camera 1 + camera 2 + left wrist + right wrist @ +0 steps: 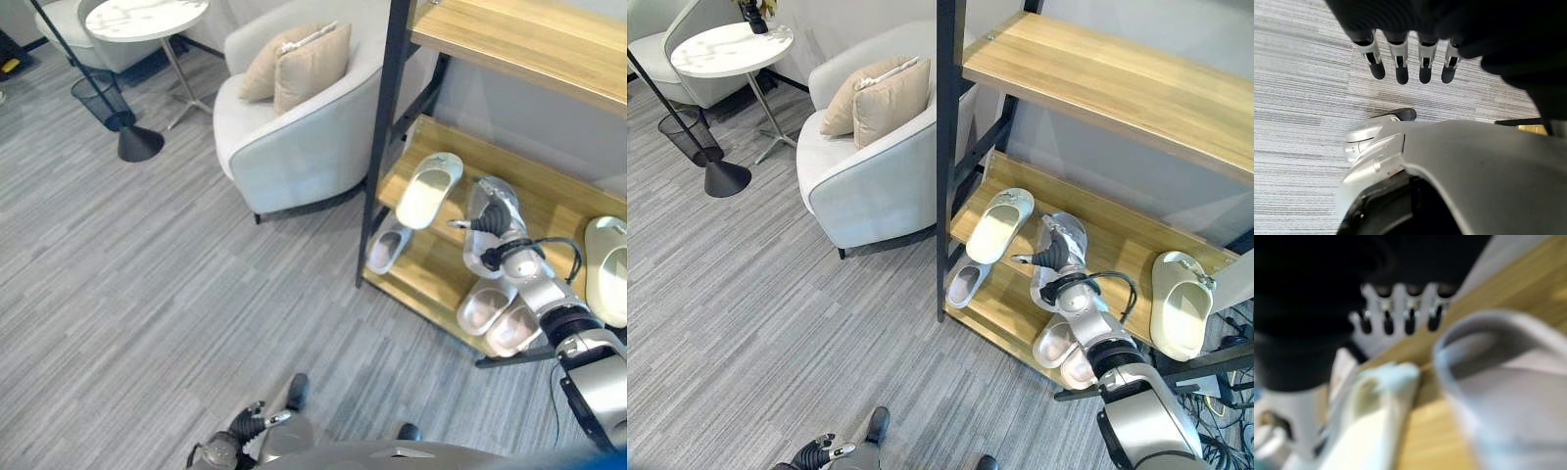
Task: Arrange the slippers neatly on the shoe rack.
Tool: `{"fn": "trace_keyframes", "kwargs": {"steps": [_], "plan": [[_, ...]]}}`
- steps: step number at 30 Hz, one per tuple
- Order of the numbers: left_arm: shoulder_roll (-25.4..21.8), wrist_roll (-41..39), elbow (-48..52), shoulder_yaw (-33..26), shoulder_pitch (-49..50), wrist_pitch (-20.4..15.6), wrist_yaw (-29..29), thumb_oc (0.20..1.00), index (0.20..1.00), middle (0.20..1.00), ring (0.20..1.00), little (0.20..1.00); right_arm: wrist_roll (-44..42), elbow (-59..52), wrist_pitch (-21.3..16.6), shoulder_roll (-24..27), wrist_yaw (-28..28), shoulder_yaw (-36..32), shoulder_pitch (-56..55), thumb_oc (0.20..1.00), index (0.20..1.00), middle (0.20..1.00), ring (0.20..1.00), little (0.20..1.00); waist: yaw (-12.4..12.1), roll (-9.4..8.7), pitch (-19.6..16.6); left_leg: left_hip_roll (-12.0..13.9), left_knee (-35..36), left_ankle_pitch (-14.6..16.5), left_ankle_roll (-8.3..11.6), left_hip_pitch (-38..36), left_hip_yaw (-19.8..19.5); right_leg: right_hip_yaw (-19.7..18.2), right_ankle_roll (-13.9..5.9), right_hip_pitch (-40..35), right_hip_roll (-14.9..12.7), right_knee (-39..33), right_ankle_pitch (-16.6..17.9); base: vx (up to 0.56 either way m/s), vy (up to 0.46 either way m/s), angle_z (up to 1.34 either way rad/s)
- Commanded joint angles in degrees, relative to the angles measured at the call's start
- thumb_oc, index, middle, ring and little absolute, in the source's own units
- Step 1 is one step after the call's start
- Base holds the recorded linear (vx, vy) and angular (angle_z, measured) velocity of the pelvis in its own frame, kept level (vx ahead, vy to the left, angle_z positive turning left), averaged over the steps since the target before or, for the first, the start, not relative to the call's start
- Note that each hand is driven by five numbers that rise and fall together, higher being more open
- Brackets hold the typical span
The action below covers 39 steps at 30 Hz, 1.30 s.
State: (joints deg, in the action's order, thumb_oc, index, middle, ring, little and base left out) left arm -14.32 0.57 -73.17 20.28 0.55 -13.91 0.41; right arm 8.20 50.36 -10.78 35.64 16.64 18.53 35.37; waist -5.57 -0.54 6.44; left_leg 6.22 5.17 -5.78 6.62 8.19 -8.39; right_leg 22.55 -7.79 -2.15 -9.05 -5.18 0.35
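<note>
The grey slipper (1060,257) I am reaching for sits on the middle shelf of the shoe rack (1117,93), its long axis running from the front edge toward the back wall, the closed toe at the far end. My right hand (1055,259) hovers above it with the thumb sticking out to my left; my fingers are straight, not touching it. My right arm reaches up and forward to it from the lower right, over the shelf's front edge.

Just to its left a cream slipper (999,224) lies at an angle, heel end overhanging the front edge. To the right there is bare wood, then a second cream slipper (1181,304) near the rack's right end. On the bottom shelf a single grey slipper (968,282) lies by the black post, and a pair of grey slippers (1066,350) sits under my forearm.

My left hand (1410,63) hangs low over the carpet (147,294), fingers straight and holding nothing. An armchair (304,127) stands close to the rack's left side.
</note>
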Motion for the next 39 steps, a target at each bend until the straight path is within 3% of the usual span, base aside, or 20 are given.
{"fn": "trace_keyframes", "kwargs": {"steps": [1,9,16,28,39], "plan": [[2.3,0.0,-3.2,5.6,0.1,0.2,-0.2,1.000,1.000,1.000,1.000,1.000,0.4,1.5,-0.7,4.8,3.5,1.0,6.7,1.000,1.000,1.000,1.000,1.000,-0.6,-0.49,0.3,1.4,-1.0,0.3,0.51,2.6,-1.5,-4.2,-3.70,3.6,-3.2,2.9,0.3,-0.04,-0.014,-0.02],[2.9,-1.2,-2.2,6.9,-0.5,-0.2,0.7,1.000,1.000,1.000,1.000,1.000,0.8,4.2,0.1,8.0,6.0,0.8,8.7,1.000,1.000,1.000,1.000,1.000,0.5,0.53,1.3,1.2,-0.8,-0.4,0.57,4.4,-1.6,-5.0,-3.59,5.8,-3.1,3.6,0.3,0.00,-0.007,-0.02],[3.3,-2.5,-1.1,8.1,-1.4,-0.7,1.6,1.000,1.000,1.000,1.000,1.000,-1.0,7.6,0.1,8.0,6.8,0.3,8.9,1.000,1.000,1.000,1.000,1.000,1.0,1.01,1.7,1.1,-0.6,-0.8,0.67,5.2,-1.4,-5.4,-3.65,6.7,-3.0,3.5,0.4,0.00,-0.018,-0.04],[3.3,-3.1,-1.8,9.0,-1.3,-0.7,2.9,1.000,1.000,1.000,1.000,1.000,-14.0,17.2,-2.0,7.6,6.7,-3.3,12.4,1.000,1.000,1.000,1.000,1.000,0.6,2.08,2.5,0.6,-0.2,-1.5,0.94,7.3,-1.3,-5.6,-3.88,8.7,-2.8,2.7,1.1,0.00,-0.005,-0.01],[3.1,-3.6,-2.7,8.5,-0.7,-0.8,2.8,1.000,1.000,1.000,1.000,1.000,-19.8,17.5,-3.5,7.8,5.8,-3.7,14.7,1.000,1.000,1.000,1.000,1.000,0.2,1.73,2.5,0.6,-0.2,-1.7,1.15,8.9,-0.9,-5.9,-4.29,9.9,-2.6,0.8,2.5,0.01,0.002,0.00]]}}
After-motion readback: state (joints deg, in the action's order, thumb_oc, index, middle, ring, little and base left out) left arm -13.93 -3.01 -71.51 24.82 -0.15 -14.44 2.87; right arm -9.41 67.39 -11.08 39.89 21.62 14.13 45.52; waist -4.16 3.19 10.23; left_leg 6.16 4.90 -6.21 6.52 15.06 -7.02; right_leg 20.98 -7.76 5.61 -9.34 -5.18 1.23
